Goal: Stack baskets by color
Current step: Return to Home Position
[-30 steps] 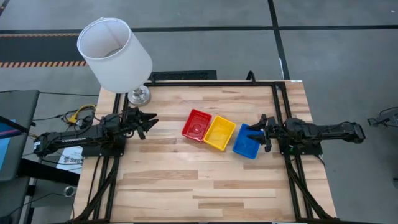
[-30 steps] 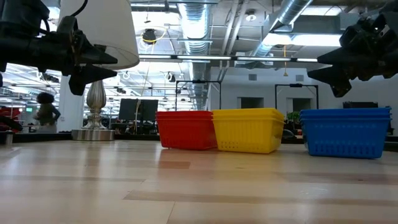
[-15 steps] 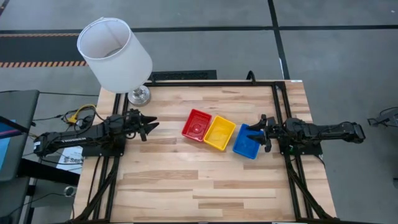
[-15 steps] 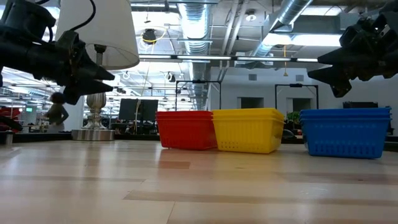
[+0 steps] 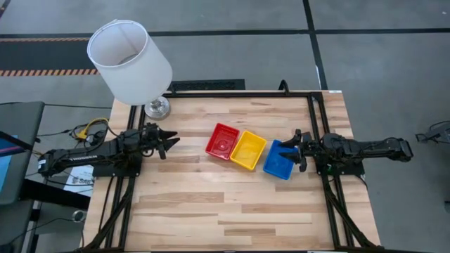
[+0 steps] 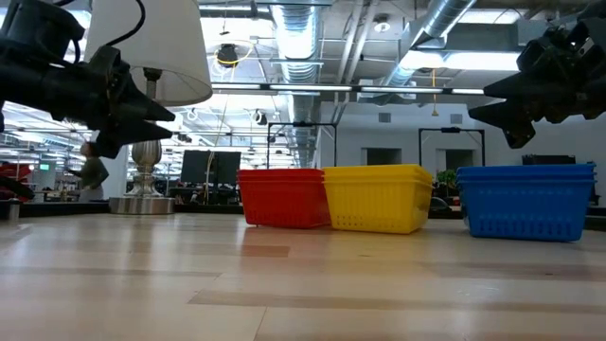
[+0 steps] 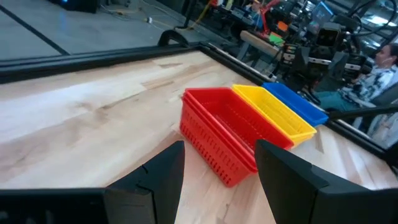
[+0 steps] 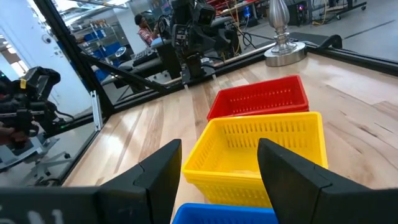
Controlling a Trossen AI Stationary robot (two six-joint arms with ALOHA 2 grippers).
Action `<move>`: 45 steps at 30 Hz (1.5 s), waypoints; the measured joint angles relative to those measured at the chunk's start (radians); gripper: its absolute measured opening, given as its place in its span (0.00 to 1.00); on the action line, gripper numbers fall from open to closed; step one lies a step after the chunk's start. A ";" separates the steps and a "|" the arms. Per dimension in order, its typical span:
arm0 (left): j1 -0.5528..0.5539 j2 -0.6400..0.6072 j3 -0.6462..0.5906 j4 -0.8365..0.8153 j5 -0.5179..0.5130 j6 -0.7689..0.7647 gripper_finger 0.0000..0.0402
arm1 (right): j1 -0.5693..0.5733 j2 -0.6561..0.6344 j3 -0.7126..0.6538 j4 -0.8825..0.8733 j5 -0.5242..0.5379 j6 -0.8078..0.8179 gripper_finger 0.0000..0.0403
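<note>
Left arm [image 5: 91,156] reaching in from the 9 o'clock side, left gripper [image 5: 169,140] pointing toward 3 o'clock, jaws apart, empty, right arm [image 5: 365,149] from 3 o'clock, right gripper [image 5: 292,150] facing 9 o'clock, jaws spread, empty

The light wooden table [image 5: 225,204] stands on a grey concrete floor [image 5: 380,70]. A white lamp [image 5: 129,61] is at one corner. Silver ducts [image 6: 295,28] run under the ceiling [image 6: 369,43].

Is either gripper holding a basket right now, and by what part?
Nothing is held: the left gripper and the right gripper are both open and empty.
</note>
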 joint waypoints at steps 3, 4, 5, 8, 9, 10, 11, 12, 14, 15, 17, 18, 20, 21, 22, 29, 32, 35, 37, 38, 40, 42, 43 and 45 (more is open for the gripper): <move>0.000 0.000 0.000 0.007 -0.036 0.008 0.46 | 0.000 0.000 0.000 0.000 0.000 0.000 0.58; 0.000 0.000 0.000 0.014 -0.050 0.020 0.46 | 0.000 0.000 0.000 0.000 0.000 0.000 0.58; -0.001 -0.001 0.000 0.027 -0.059 0.039 0.46 | 0.000 0.000 0.000 0.000 0.000 0.000 0.58; -0.009 -0.009 0.000 0.121 -0.065 0.145 0.46 | 0.000 0.000 0.000 0.000 0.000 0.000 0.58; -0.014 -0.018 0.000 0.162 -0.062 0.188 0.46 | 0.000 0.000 0.000 0.000 0.000 0.000 0.58; -0.018 -0.030 0.000 0.201 -0.061 0.228 0.46 | 0.000 0.000 0.000 0.000 0.000 0.000 0.58; -0.023 -0.046 0.000 0.221 -0.059 0.261 0.46 | 0.000 0.000 0.000 0.000 0.000 0.000 0.58; -0.027 -0.065 0.000 0.224 -0.060 0.284 0.46 | 0.000 0.000 0.000 0.000 0.000 0.000 0.58; -0.033 -0.107 0.000 0.185 -0.063 0.300 0.46 | 0.000 0.000 0.000 0.000 0.000 0.000 0.58; -0.037 -0.130 0.000 0.147 -0.064 0.301 0.46 | 0.000 0.000 0.000 0.000 0.000 0.000 0.58; -0.044 -0.174 0.000 0.063 -0.066 0.293 0.46 | 0.000 0.000 0.000 0.000 0.000 0.000 0.58; -0.047 -0.197 0.000 0.027 -0.066 0.288 0.46 | 0.000 0.000 0.000 0.000 0.000 0.000 0.58; -0.048 -0.231 0.000 0.015 -0.064 0.298 0.46 | 0.000 0.000 0.000 0.000 0.000 0.000 0.58; -0.048 -0.237 0.000 0.020 -0.059 0.309 0.46 | 0.000 0.000 0.000 0.000 0.000 0.000 0.58; -0.048 -0.235 0.000 0.031 -0.060 0.316 0.46 | 0.000 0.000 0.000 0.000 0.000 0.000 0.58; -0.048 -0.230 0.000 0.006 -0.035 0.269 0.46 | 0.000 0.000 0.000 -0.001 0.000 0.000 0.58; -0.048 -0.229 0.000 0.004 -0.031 0.217 0.46 | 0.000 0.000 0.000 -0.001 -0.001 0.000 0.58; -0.048 -0.229 0.000 0.005 -0.031 0.199 0.46 | 0.000 0.000 0.000 -0.001 -0.001 0.000 0.58; -0.048 -0.229 0.000 0.004 -0.031 0.205 0.46 | 0.000 0.000 0.000 -0.001 -0.001 0.000 0.58; -0.048 -0.229 0.000 0.004 -0.031 0.207 0.46 | 0.000 0.000 0.000 -0.001 -0.001 0.000 0.58; -0.048 -0.229 0.000 0.005 -0.031 0.206 0.46 | 0.000 0.000 0.000 -0.001 -0.002 0.000 0.58; -0.048 -0.229 0.000 0.004 -0.031 0.207 0.46 | 0.000 0.000 0.000 -0.001 -0.002 0.000 0.58; -0.048 -0.229 0.000 0.005 -0.031 0.207 0.46 | 0.000 0.000 0.000 -0.001 -0.002 0.000 0.58; -0.048 -0.229 0.000 0.005 -0.031 0.207 0.46 | 0.000 0.000 0.000 -0.001 -0.002 0.000 0.58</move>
